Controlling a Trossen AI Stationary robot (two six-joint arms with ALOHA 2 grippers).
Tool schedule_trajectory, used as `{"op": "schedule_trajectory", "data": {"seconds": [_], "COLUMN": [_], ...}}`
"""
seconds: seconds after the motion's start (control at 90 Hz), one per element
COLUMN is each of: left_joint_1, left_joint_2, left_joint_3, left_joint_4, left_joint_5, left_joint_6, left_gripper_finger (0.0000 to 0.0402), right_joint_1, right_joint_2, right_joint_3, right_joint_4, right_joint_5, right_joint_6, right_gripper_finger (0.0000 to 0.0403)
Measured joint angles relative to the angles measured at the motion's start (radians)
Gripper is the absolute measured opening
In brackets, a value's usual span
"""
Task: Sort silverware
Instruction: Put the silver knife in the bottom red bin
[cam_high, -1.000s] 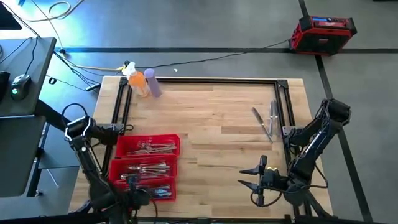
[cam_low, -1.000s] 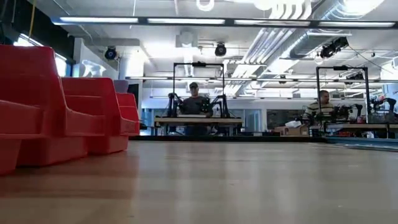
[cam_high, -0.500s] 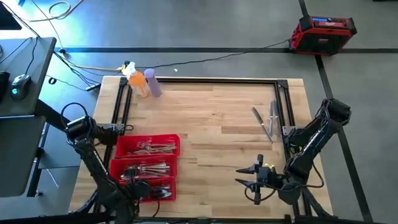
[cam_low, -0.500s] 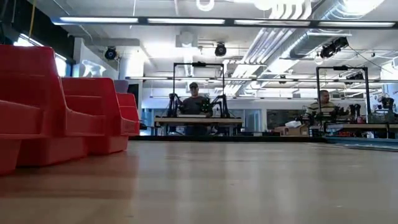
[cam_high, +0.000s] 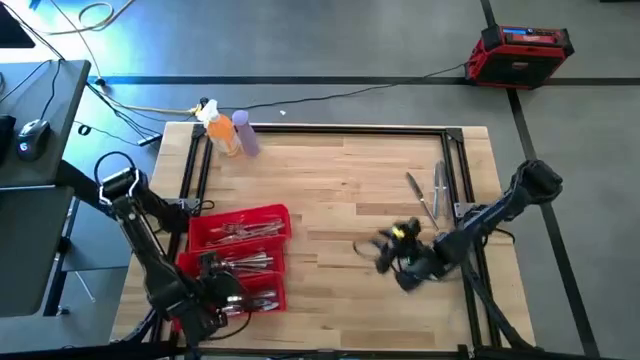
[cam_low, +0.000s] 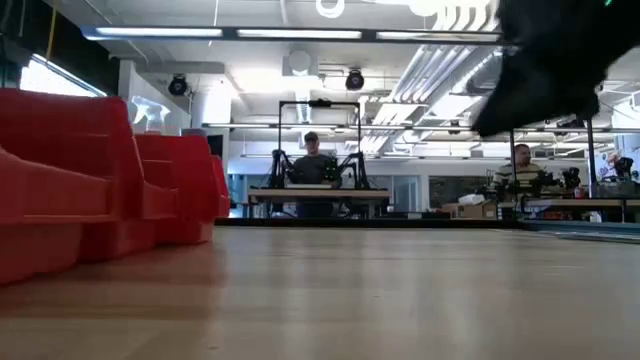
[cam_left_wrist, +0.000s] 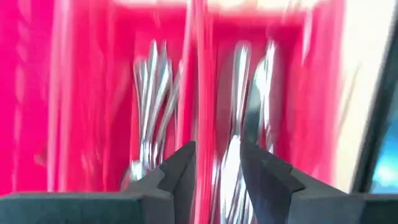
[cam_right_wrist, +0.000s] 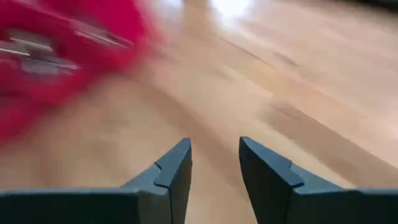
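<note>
The loose silverware is lying on the desk by the far right edge, long ends pointing away from the robot. The right gripper is nearer, its fingers a little apart and holding nothing. The left gripper is hanging over the red tray, fingers slightly apart and empty.

Both grippers (fingers parted), left low, right raised
</note>
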Motion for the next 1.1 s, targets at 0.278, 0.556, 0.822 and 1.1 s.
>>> {"op": "schedule_trajectory", "data": {"seconds": [0.278,0.556,0.822,1.1], "left_joint_1": [-0.01,-0.046,-0.068,-0.046], "left_joint_2": [-0.008,0.027,0.113,0.164], "left_joint_3": [0.098,0.097,0.097,0.097], "left_joint_4": [0.058,0.173,0.196,0.198], "left_joint_5": [-0.226,-0.439,-0.478,-0.507], "left_joint_6": [0.09,0.153,0.161,0.163], "left_gripper_finger": [0.0088,0.0083,0.0083,0.0083], "right_joint_1": [-0.353,-0.699,-0.81,-0.755], "right_joint_2": [-0.002,0.006,0.008,0.006], "right_joint_3": [-0.001,-0.104,-0.205,-0.293], "right_joint_4": [-0.454,-0.283,-0.099,-0.004], "right_joint_5": [-0.13,-0.212,-0.27,-0.297], "right_joint_6": [0.065,-0.146,-0.219,-0.165], "right_gripper_finger": [0.0022,0.0001,0.0,0.0]}}
